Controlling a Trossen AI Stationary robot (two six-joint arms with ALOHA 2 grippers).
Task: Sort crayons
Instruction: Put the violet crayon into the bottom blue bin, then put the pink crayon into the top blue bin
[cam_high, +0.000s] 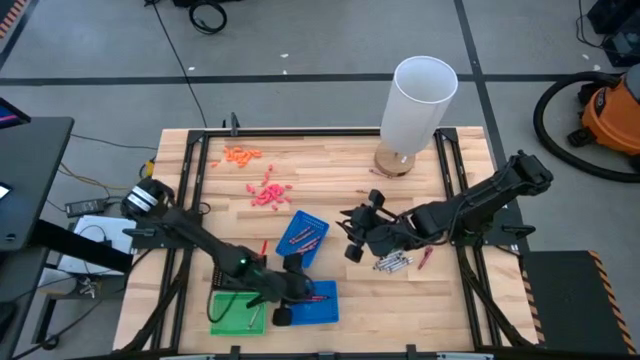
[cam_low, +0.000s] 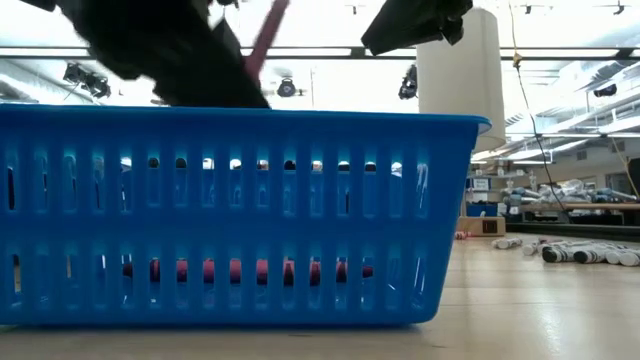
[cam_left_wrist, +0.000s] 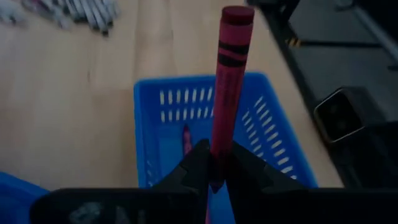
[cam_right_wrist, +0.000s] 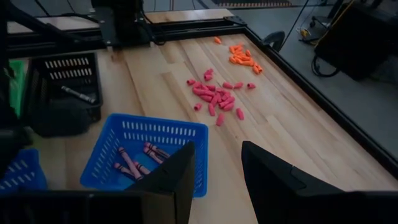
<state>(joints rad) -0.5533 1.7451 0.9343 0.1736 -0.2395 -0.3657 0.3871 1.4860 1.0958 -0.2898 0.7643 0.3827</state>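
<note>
My left gripper (cam_left_wrist: 214, 158) is shut on a red crayon (cam_left_wrist: 229, 81) above the near blue tray (cam_left_wrist: 273, 137), which holds one red crayon (cam_left_wrist: 185, 138). In the high view this gripper (cam_high: 297, 291) is at the tray's (cam_high: 318, 305) left edge. A second blue tray (cam_right_wrist: 146, 155) holds several red crayons (cam_right_wrist: 134, 160). Grey crayons (cam_high: 392, 263) lie loose on the table, with a red one (cam_high: 424, 258) beside them. My right gripper (cam_right_wrist: 217, 168) hangs open and empty above the table, between that pile and the second tray (cam_high: 302, 237). My left gripper pinches the red crayon's lower end (cam_left_wrist: 219, 146) between its two fingers. The fingers slant downward from the table's left side. The rest of the crayon sticks out past the fingertips and tilts upward (cam_low: 265, 40), clear of the near blue tray below it.
A green tray (cam_high: 232, 312) with grey sticks sits left of the near blue tray. A black tray (cam_right_wrist: 62, 93) holds a grey crayon. Pink bits (cam_high: 268, 192) and orange bits (cam_high: 242, 154) lie at the far left. A white cylinder (cam_high: 420, 100) stands at the far right.
</note>
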